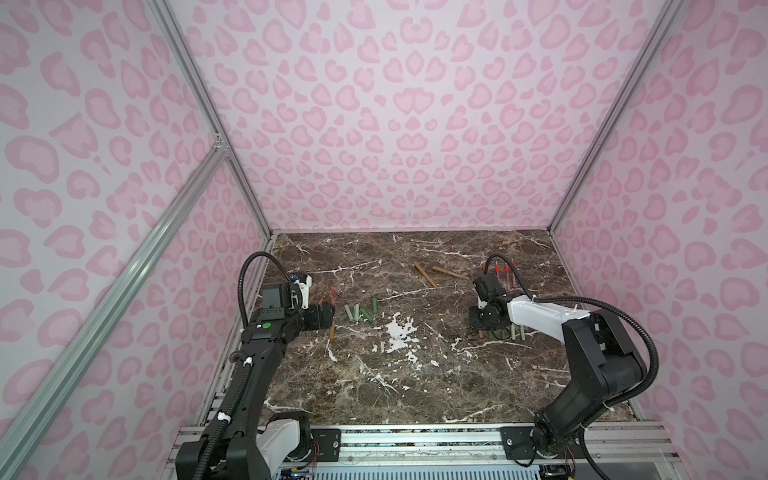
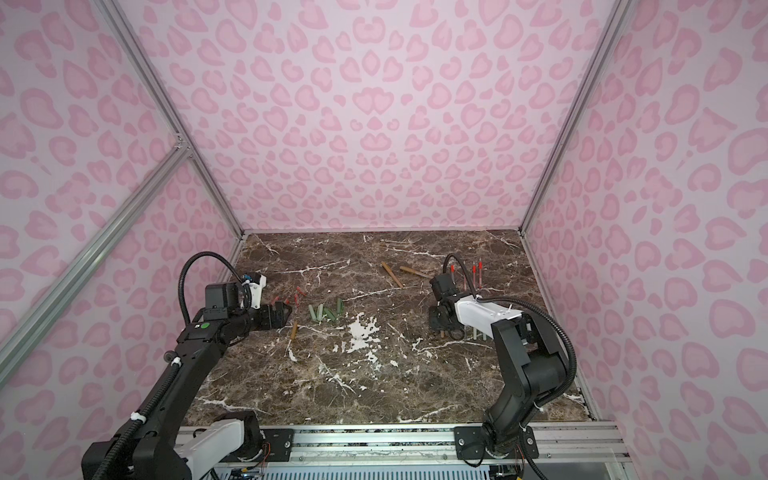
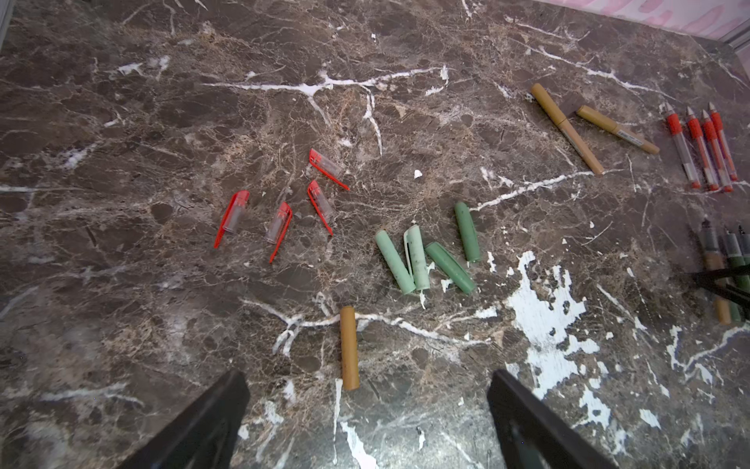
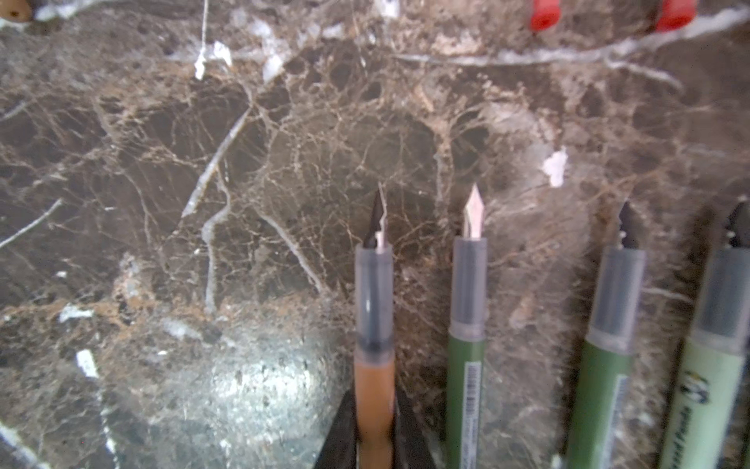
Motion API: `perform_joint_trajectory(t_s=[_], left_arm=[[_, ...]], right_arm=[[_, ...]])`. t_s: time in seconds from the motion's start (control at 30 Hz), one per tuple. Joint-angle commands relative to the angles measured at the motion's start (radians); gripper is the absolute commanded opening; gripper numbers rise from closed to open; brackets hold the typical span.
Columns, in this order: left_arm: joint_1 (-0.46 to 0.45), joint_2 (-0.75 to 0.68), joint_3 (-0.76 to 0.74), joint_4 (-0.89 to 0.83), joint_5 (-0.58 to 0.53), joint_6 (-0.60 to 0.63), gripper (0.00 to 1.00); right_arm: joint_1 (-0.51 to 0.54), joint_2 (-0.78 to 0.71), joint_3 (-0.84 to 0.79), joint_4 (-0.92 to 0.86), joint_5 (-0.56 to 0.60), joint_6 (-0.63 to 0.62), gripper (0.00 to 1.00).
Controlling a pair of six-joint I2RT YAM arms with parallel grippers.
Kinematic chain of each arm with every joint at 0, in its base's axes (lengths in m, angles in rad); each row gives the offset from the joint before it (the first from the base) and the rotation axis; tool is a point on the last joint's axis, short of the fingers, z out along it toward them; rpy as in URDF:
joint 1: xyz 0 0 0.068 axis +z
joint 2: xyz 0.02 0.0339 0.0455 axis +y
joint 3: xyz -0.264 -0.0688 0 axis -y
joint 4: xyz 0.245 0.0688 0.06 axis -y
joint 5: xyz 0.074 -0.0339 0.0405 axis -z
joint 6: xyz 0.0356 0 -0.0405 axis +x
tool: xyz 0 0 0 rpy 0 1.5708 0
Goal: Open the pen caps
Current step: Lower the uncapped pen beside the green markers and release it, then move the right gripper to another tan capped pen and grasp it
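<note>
One tan cap (image 3: 349, 348) lies nearest the left wrist camera, flat on the marble tabletop (image 3: 121, 284). It sits between the fingers of the left gripper (image 3: 368, 383), which are spread wide and touch nothing, so the cap is judged released.

The four green caps (image 3: 426, 253) serve as the reference point. The tan cap lies just beside them on the robot's side. Four red caps (image 3: 284, 203) lie near them toward the left arm. The grouping by colour appears deliberate and keeps removed caps clear of the work.

Beyond the green caps, toward the back wall and the right arm, two tan pens (image 1: 426, 274) lie with their caps on and remain to be opened. Well apart from the green caps, on the right arm's side, red pen bodies (image 1: 506, 276) and green pen bodies (image 4: 466, 345) lie uncapped in rows.

The right gripper (image 4: 375, 434) sits low over a tan pen body (image 4: 374, 381), jaws close on either side, apparently laying it in line with the green ones. The view is blurred, so it cannot be told whether the jaws pinch the body or merely flank it.
</note>
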Motion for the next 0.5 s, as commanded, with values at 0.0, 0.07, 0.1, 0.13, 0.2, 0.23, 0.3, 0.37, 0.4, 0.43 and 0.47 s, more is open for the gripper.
perform_joint_trajectory(t_s=[0.0,0.07,0.1,0.13,0.2,0.23,0.3,0.37,0.4,0.43,0.47], left_arm=[[0.000,0.004,0.002,0.018,0.011,0.000,0.95],[0.001,0.007,0.016,0.004,0.000,-0.002,0.96],[0.000,0.005,0.019,0.001,0.000,-0.003,0.96],[0.000,0.001,0.017,0.007,0.002,-0.003,0.96],[0.001,0.000,0.006,0.016,0.008,0.002,0.96],[0.000,0.003,0.003,0.017,0.007,0.004,0.96],[0.002,0.009,0.015,0.007,-0.004,0.003,0.96],[0.002,0.009,0.024,0.000,-0.005,0.000,0.96],[0.002,0.005,0.020,0.002,-0.003,-0.001,0.96],[0.002,0.003,0.016,0.009,0.000,0.000,0.96],[0.003,0.004,0.012,0.015,0.000,0.003,0.97]], right_arm=[[0.001,0.016,-0.014,-0.018,0.017,0.015,0.22],[0.004,0.013,-0.006,-0.025,-0.006,0.016,0.24],[0.007,0.008,-0.004,-0.029,-0.006,0.012,0.24],[0.009,0.001,0.001,-0.036,0.000,0.008,0.25],[0.009,-0.019,0.017,-0.057,0.012,0.000,0.26],[0.010,-0.032,0.028,-0.070,0.019,0.001,0.27],[0.010,-0.061,0.057,-0.106,0.012,0.002,0.28],[0.021,-0.094,0.096,-0.139,0.008,-0.006,0.29],[0.030,-0.110,0.118,-0.150,0.015,-0.016,0.31],[0.040,-0.119,0.137,-0.155,0.020,-0.029,0.32],[0.043,-0.119,0.156,-0.157,0.019,-0.038,0.33]])
